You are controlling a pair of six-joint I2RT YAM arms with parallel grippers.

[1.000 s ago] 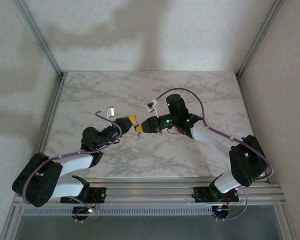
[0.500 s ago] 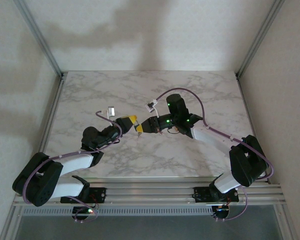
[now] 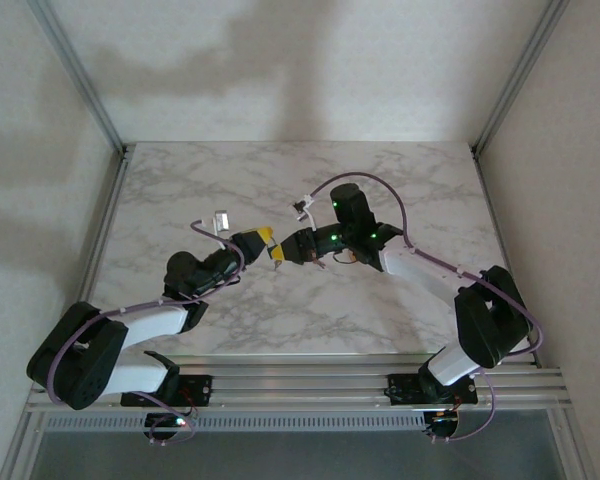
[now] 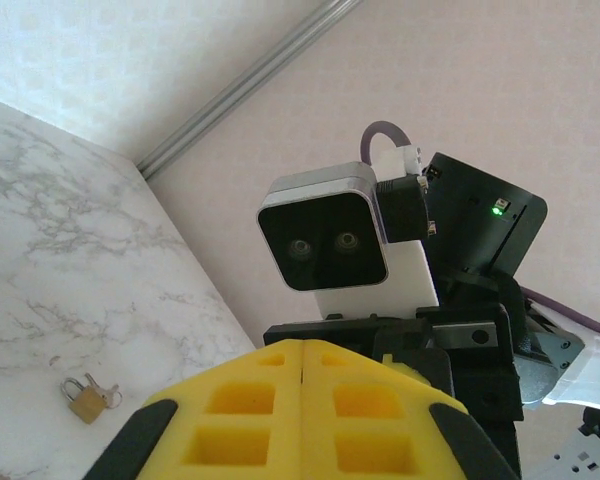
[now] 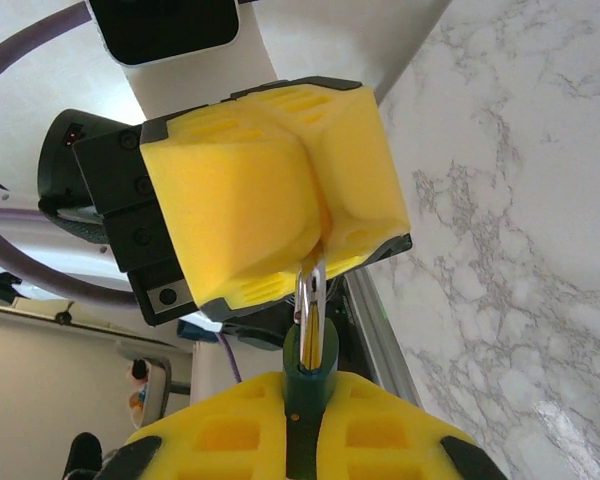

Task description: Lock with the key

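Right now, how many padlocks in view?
2. A green padlock sits clamped in the right fingers, its shackle running into the shut left fingers; a brass padlock lies on the table with keys beside it. More could hide under the arms.

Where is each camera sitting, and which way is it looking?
Top camera: high behind the arms, looking down at the marble table; both arms show, left hand facing right hand.
Left wrist: rides the left arm, facing the right arm's camera; own yellow pads show.
Right wrist: rides the right arm, facing the left hand, which pinches the loop of the green lock; own pads grip it.
Shared: wrist cameras face each other.
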